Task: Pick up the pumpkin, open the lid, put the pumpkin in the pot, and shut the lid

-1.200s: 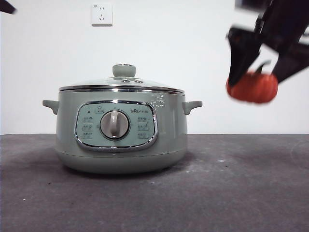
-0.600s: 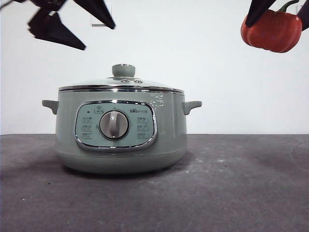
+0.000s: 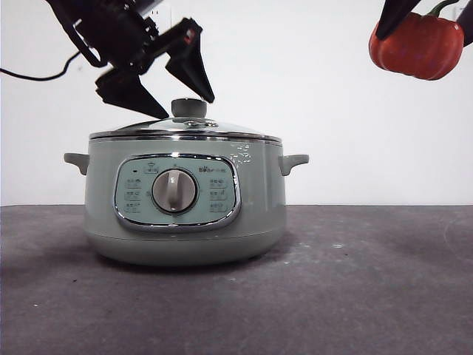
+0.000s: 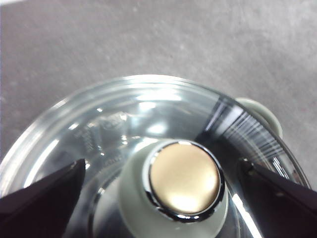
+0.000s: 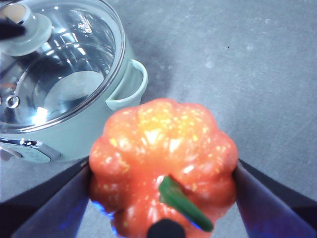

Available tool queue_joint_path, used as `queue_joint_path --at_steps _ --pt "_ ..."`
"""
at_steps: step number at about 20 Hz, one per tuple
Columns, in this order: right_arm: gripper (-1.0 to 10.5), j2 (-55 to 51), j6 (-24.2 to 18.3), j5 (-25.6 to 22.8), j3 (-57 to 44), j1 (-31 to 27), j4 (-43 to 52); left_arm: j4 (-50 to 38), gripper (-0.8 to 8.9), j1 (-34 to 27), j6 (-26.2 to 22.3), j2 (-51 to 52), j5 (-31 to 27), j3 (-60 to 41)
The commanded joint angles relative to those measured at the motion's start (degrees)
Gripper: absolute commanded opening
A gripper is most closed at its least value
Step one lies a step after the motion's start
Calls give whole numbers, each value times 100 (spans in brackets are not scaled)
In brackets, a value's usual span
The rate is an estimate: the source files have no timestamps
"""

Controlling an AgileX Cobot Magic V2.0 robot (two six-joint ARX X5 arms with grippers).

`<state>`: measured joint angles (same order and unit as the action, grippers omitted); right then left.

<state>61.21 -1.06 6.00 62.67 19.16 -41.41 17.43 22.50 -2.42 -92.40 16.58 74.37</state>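
Note:
The pale green pot [image 3: 185, 200] stands on the table with its glass lid [image 3: 185, 130] on. My left gripper [image 3: 181, 100] is open, its jaws straddling the lid's green knob [image 3: 190, 108] [image 4: 183, 188] without touching it. My right gripper [image 5: 163, 188] is shut on the orange-red pumpkin [image 3: 416, 46] [image 5: 163, 168] and holds it high at the right, well above and to the right of the pot. The pot and lid also show in the right wrist view [image 5: 64, 74].
A grey tabletop [image 3: 355, 281] spreads around the pot. A white wall with a socket stands behind. A black cable [image 3: 29, 75] hangs from the left arm at the left edge.
My left gripper has come down and to the right from the upper left corner to the lid's knob. The pumpkin has risen, and moved a little to the right, to high at the right.

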Motion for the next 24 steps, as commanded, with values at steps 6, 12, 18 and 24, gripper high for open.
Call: queue_joint_path --at_steps 6,12,18,24 --pt "-9 -7 59 7 -2 15 26 -15 571 157 -83 -52 -170 13" --pt "-9 -7 57 7 -2 15 26 66 198 164 -79 -52 -151 13" --pt "-9 -11 57 7 -2 15 26 105 57 164 -81 -52 -153 13" --pt "-9 -15 57 11 -2 15 26 13 -8 149 -79 -28 -149 28"
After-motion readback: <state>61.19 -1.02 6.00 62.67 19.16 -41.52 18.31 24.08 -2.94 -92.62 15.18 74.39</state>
